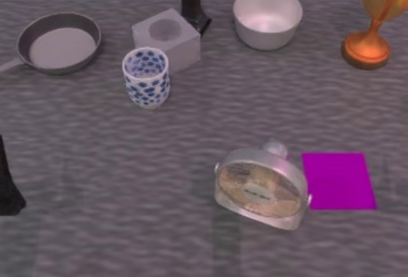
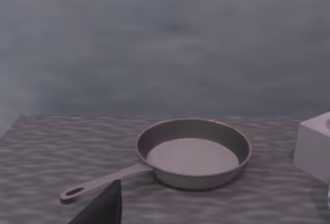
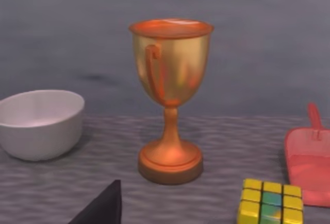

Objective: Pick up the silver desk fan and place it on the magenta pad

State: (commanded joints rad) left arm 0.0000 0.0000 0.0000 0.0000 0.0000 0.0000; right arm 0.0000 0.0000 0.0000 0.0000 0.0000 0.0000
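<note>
The round shiny silver desk fan (image 1: 261, 188) with its tan-gold grille face stands on the grey wavy table (image 1: 127, 181), toward the near right part in the top view. It looks upright, with its grille facing the near side, though that is hard to be sure of from above. Its stubby motor housing points toward the far side. Just to the right of the fan lies the flat bright magenta pad (image 1: 338, 180). The fan's edge is right beside the pad, maybe touching it, but the fan is not on it.

No gripper is holding the fan. The left arm (image 1: 9, 181) shows only as a dark shape at the left edge of the table, well away from the fan. A dark tip of the left gripper (image 2: 103, 207) shows in the left wrist view, and I cannot tell if its jaws are apart or closed. A dark tip of the right gripper (image 3: 103, 206) shows in the right wrist view, and I cannot tell its jaws either.

At the far side of the table sit a grey frying pan (image 1: 58, 42), a cup with blue spots (image 1: 146, 77), a pale grey block (image 1: 167, 38), a white bowl (image 1: 267, 17) and a gold trophy cup (image 1: 376, 16). The right wrist view also shows a colourful puzzle cube (image 3: 270, 202) and a red dustpan (image 3: 308, 162).
</note>
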